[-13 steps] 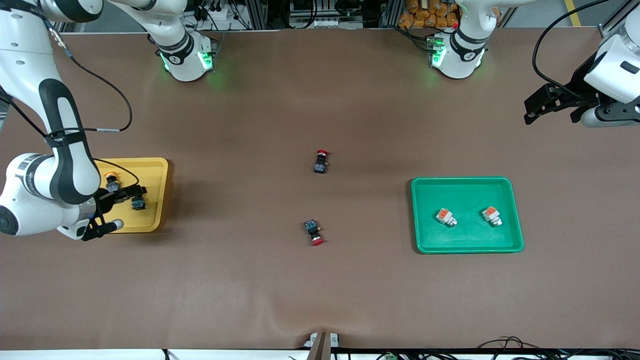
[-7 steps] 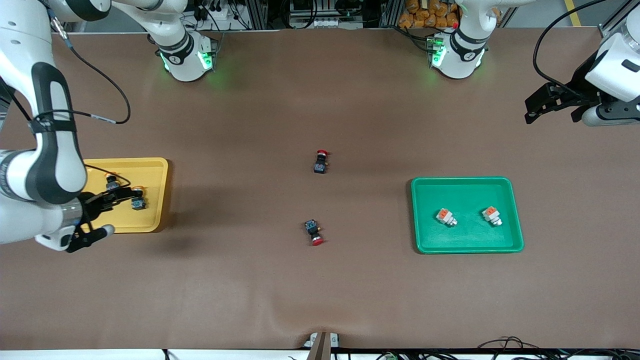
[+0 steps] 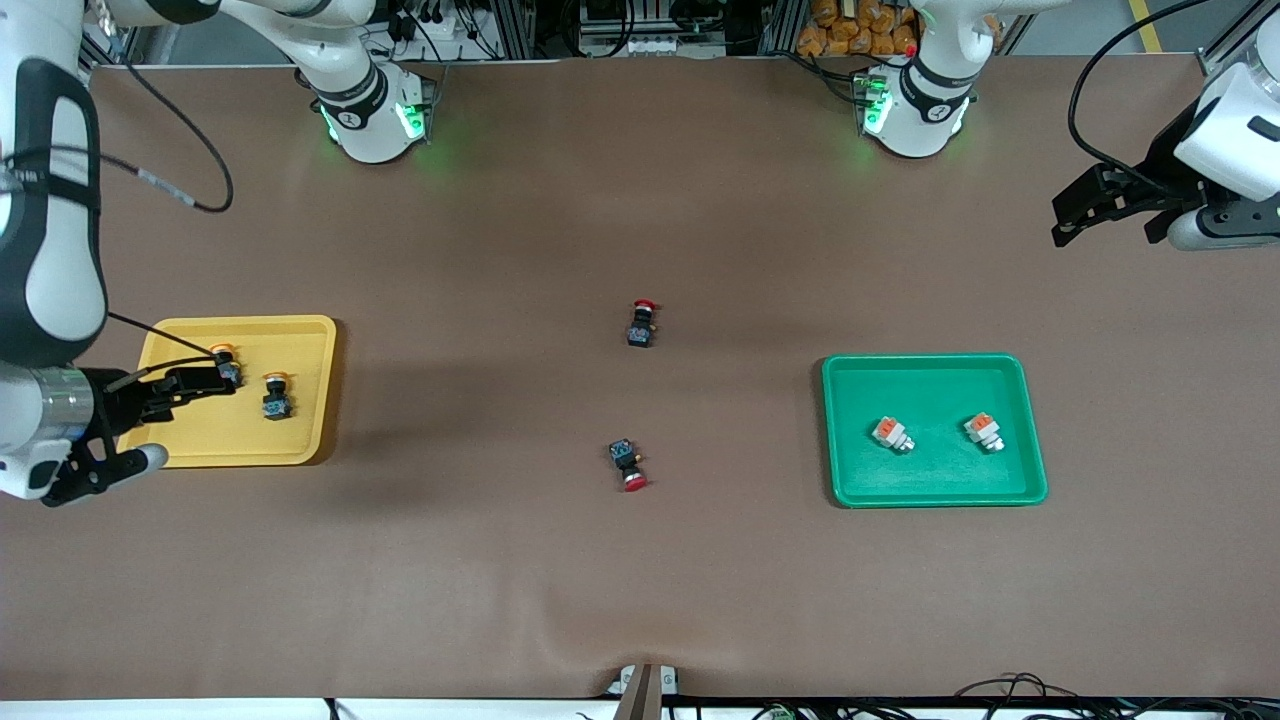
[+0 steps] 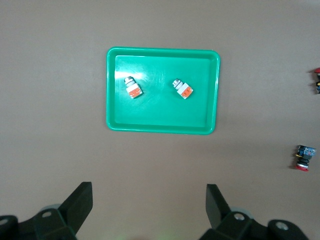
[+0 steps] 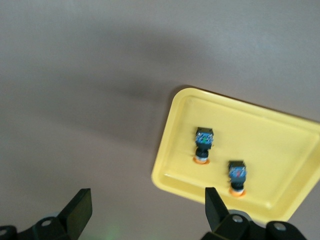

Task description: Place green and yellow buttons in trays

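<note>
Yellow tray [image 3: 310, 345]: both orange-capped buttons [image 3: 276, 396] in.
Green tray [image 3: 935, 497]: both white buttons [image 3: 891, 433] in.
Left gripper [image 3: 1085, 208], right gripper [image 3: 150, 420]: fingers open, empty.
Left: seemingly nothing.

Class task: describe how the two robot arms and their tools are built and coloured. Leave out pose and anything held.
Both arms are glossy white with black joint bands and green lights glowing at their round bases. A thin black cable loops along each arm. The right tool and the left tool are black, each with two flat, angular black fingers mounted under a white-and-grey wrist.
</note>
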Robot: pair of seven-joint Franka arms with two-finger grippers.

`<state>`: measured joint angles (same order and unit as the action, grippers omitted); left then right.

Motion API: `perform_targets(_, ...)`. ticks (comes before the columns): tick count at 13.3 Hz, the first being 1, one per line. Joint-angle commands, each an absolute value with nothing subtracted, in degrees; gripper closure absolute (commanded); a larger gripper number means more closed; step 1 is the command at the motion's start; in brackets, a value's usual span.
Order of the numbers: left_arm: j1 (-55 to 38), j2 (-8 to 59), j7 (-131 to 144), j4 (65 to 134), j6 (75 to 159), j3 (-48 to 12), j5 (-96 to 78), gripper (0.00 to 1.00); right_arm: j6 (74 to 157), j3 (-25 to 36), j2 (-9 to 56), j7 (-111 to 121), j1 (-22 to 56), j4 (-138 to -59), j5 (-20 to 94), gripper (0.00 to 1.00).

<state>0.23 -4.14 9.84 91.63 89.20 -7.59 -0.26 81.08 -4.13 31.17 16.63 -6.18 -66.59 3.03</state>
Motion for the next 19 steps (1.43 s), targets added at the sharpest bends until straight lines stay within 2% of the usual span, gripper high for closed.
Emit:
perform_targets(1, 0.53, -5.27, 9.4, 91.5, 88.95, -7.73, 0.44, 0.0, 79.28, -4.04, 26.65, 5.92, -4.57, -66.62, 3.87, 0.0)
perform_targets(5, 0.62, -5.19, 9.23, 91.49, 88.95, -7.47, 0.35, 0.0, 70.34, -2.46, 24.0, 4.93, -1.76, -61.27, 2.9, 0.0)
perform_targets(9, 0.62, -5.19, 9.05, 91.58, 88.95, -7.47, 0.44, 0.0, 67.51, -1.4, 15.92, -4.16, 1.14, -63.18, 2.55, 0.0)
perform_targets(11, 0.7, -5.19, 8.88, 91.67, 88.86, -7.47, 0.44, 0.0, 67.76, -1.49, 12.06, -8.69, 1.76, -66.6, 2.55, 0.0)
perform_targets(14, 0.62, -5.27, 8.79, 91.58, 88.77, -7.47, 1.05, 0.0, 73.99, -0.97, 5.11, -7.13, 0.1, -77.84, 2.64, 0.0)
perform_targets(19, 0.7, -5.27, 8.7, 91.58, 88.77, -7.38, 1.23, 0.0, 78.48, -1.23, 1.24, -6.86, 0.62, -84.19, 2.55, 0.0)
